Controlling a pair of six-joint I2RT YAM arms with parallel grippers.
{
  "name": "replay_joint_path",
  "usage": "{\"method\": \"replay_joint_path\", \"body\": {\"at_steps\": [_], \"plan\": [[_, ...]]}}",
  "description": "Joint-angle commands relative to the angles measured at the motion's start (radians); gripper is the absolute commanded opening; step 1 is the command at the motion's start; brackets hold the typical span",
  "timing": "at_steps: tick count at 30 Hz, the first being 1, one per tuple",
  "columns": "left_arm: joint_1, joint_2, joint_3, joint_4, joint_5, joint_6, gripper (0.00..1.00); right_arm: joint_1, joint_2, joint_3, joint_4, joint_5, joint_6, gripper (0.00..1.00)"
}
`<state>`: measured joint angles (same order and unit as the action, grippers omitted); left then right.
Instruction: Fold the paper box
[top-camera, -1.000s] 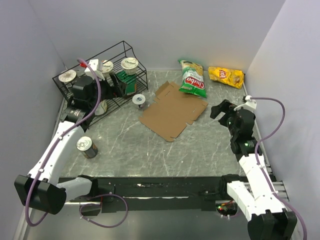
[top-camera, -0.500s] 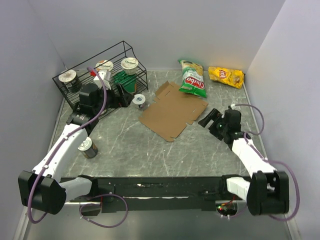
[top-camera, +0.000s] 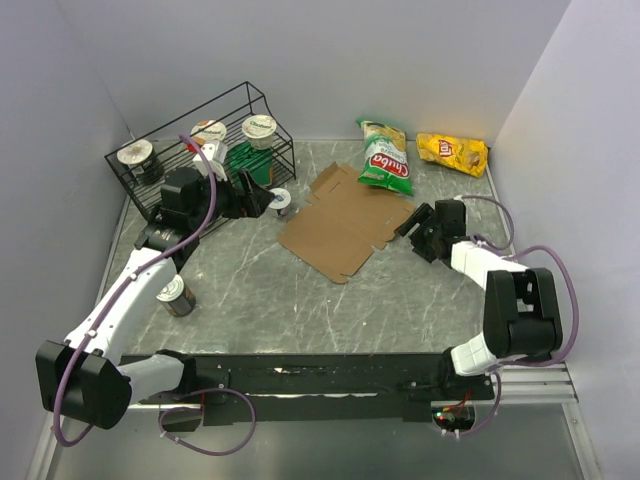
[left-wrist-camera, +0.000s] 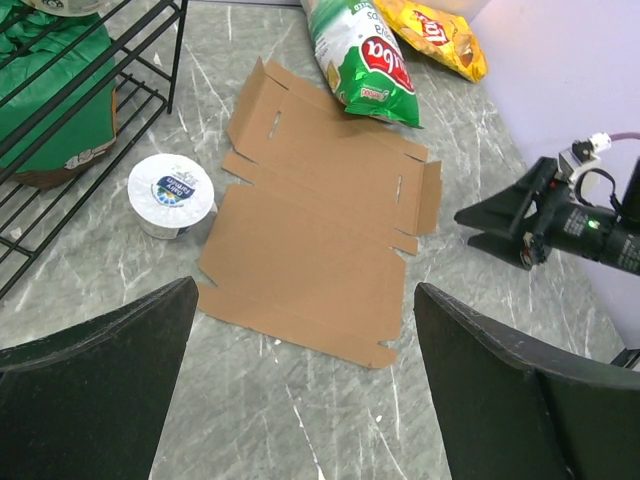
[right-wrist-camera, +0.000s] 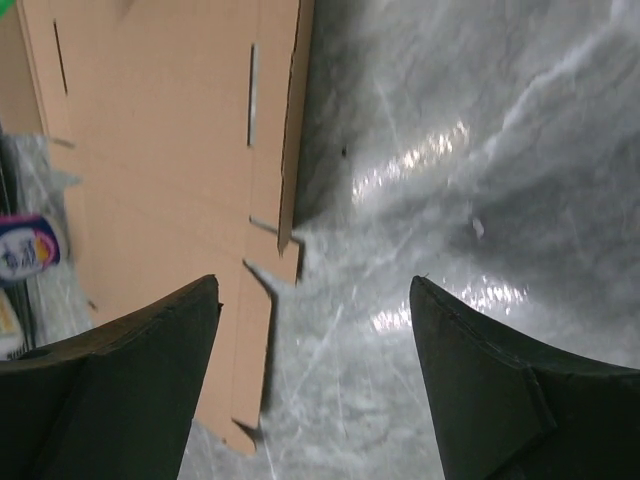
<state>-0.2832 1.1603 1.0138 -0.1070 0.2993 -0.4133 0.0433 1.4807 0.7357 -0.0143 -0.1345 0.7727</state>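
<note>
Box (left-wrist-camera: 310, 250): flat brown corrugated cardboard, die-cut with slots and notched tabs, lying on the veined grey desk (left-wrist-camera: 300, 420), beyond the left claw (left-wrist-camera: 305, 290) and just ahead of the right claw (right-wrist-camera: 312, 285).
Left claw: hovering with jaws spread wide, holding nothing.
Right claw: gaping wide, gripping nothing, pointing at the box's tabbed edge.

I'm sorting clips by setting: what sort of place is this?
Likely a lab test cell: plain walls around a marble-look table, with a wire rack, chip bags and flat paper box.

Right tool (top-camera: 411, 223) nearer paper box (top-camera: 340, 225)
</note>
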Motion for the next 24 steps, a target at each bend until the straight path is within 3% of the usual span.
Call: {"method": "replay_joint_path", "body": {"at_steps": [1, 10, 14, 19, 22, 24], "plan": [[-0.005, -0.016, 0.017, 0.055, 0.027, -0.004, 0.96, 0.017, 0.071, 0.126, -0.024, 0.110, 0.016, 0.82], [-0.020, -0.016, 0.019, 0.047, 0.015, 0.005, 0.96, 0.085, 0.289, 0.393, -0.199, 0.255, 0.023, 0.68], [-0.024, -0.017, 0.023, 0.041, 0.014, 0.007, 0.96, 0.093, 0.332, 0.415, -0.240, 0.289, 0.033, 0.53], [-0.028, -0.027, 0.025, 0.041, 0.006, 0.010, 0.96, 0.099, 0.357, 0.427, -0.282, 0.302, 0.037, 0.50], [-0.030, -0.030, 0.026, 0.038, 0.011, 0.013, 0.96, 0.102, 0.360, 0.413, -0.274, 0.311, 0.036, 0.40], [-0.030, -0.036, 0.026, 0.036, 0.005, 0.018, 0.96, 0.105, 0.355, 0.410, -0.260, 0.308, 0.027, 0.19]]}}
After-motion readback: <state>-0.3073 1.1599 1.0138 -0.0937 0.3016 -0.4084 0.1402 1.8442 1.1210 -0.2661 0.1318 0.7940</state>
